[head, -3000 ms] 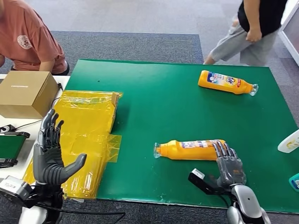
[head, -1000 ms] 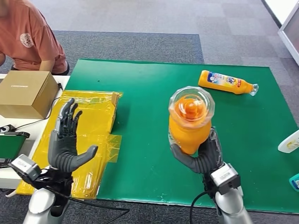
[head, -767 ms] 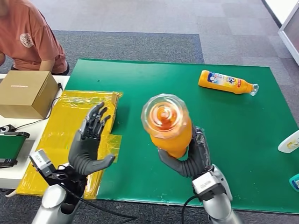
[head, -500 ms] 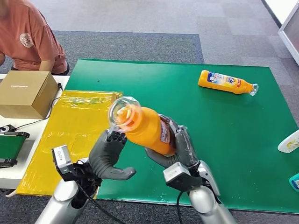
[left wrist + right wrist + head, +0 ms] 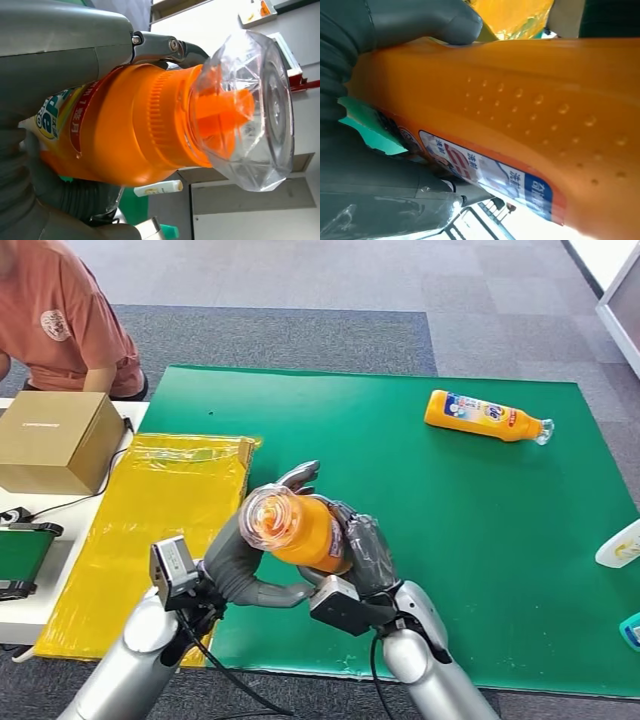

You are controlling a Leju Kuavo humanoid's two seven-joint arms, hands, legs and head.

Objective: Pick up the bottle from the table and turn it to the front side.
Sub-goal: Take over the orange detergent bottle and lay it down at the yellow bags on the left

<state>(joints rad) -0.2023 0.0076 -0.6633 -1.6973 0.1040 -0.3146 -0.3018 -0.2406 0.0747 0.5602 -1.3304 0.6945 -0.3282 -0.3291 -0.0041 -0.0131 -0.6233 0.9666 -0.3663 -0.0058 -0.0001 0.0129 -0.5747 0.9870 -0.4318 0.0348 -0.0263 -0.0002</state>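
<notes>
The orange bottle [image 5: 302,530] is hanging in the air above the near edge of the green mat [image 5: 362,440], its clear cap [image 5: 268,517] pointing toward the camera, with the right hand [image 5: 361,552] wrapping its fingers around the body. The left hand [image 5: 241,555] is cupping the cap end, thumb underneath and fingers curling over the shoulder, likely so that one hand can steady the bottle while the other regrips to roll the label round. A second bottle [image 5: 487,416] is lying well apart at the mat's far side.
</notes>
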